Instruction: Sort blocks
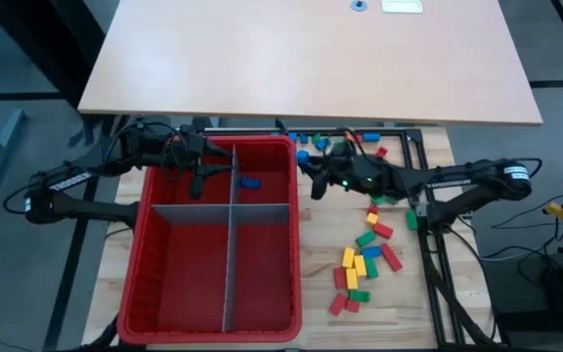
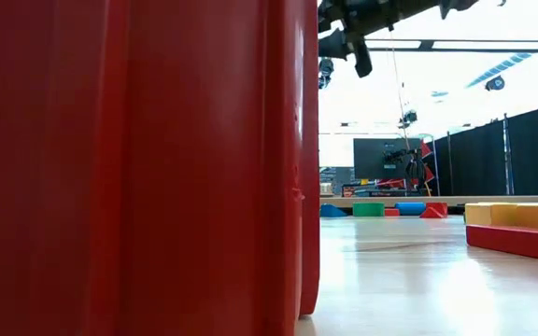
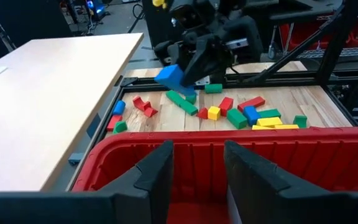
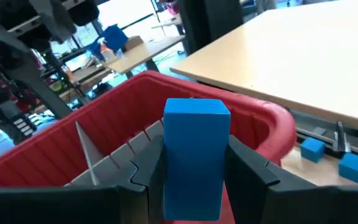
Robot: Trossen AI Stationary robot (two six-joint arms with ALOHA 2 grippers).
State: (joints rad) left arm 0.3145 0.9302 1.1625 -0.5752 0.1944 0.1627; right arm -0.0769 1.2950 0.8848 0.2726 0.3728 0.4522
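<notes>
Smooth rectangular blue block [image 4: 194, 158], upright, clamped in right end effector [image 4: 194, 168] beside red bin [image 4: 272, 124].

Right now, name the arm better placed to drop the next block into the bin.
Right. Its tool is shut on a blue block just outside the red bin's rim. The left tool sits open and empty over the bin.

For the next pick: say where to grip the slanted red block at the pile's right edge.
Pinch the red block across its long sides at mid-length, coming down from above with fingers turned to its slant. It lies flat, and its right side looks free.
</notes>
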